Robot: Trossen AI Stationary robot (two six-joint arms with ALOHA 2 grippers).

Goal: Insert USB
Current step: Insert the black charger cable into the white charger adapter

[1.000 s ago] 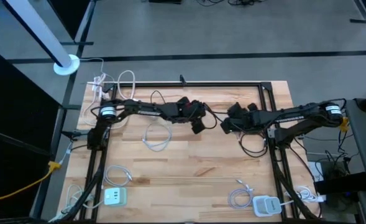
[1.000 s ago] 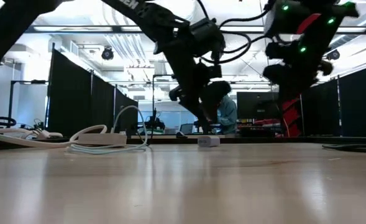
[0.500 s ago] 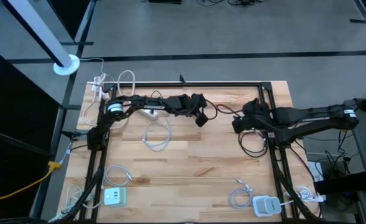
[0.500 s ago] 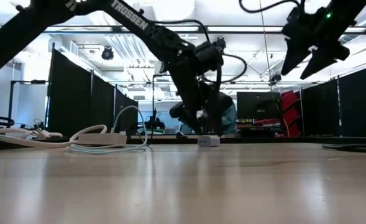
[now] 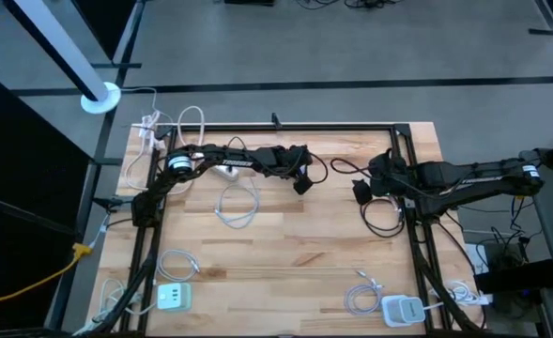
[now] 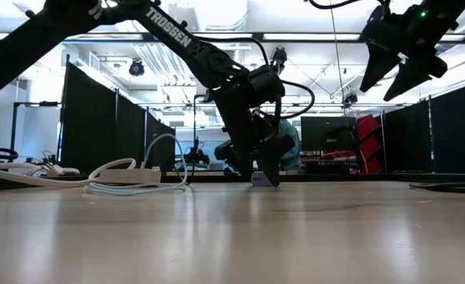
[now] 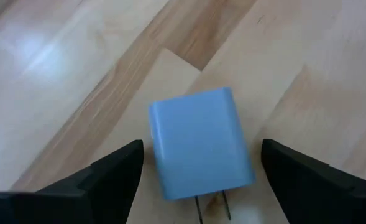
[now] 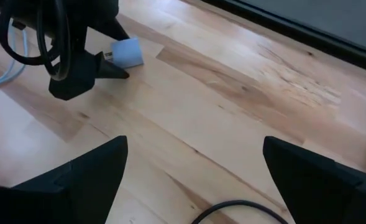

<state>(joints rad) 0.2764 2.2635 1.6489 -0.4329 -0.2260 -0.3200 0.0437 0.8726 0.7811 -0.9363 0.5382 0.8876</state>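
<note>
A small light-blue USB charger block (image 7: 198, 143) lies flat on the wooden table, its two prongs toward the left wrist camera. My left gripper (image 5: 303, 180) is down at the table, open. Its fingers (image 7: 117, 171) stand on either side of the block with a gap on each side. The low view shows the block (image 6: 260, 179) just behind those fingers. My right gripper (image 5: 360, 188) hangs open, high above the table (image 6: 398, 67), to the right of the block (image 8: 128, 52). A loose white USB cable (image 5: 234, 202) lies coiled near my left arm.
A white power strip (image 5: 173, 298) with a coiled cable (image 5: 177, 263) lies at the near left. A white adapter (image 5: 403, 308) and another coil (image 5: 360, 299) lie at the near right. A black cable loops on the table (image 5: 381, 221) under my right arm. More white cables (image 5: 163, 127) lie at the far left.
My left gripper has sunk toward the table until its open fingers straddle the charger block. My right gripper has drawn back toward the table's right edge and risen. The block has stayed where it lay.
</note>
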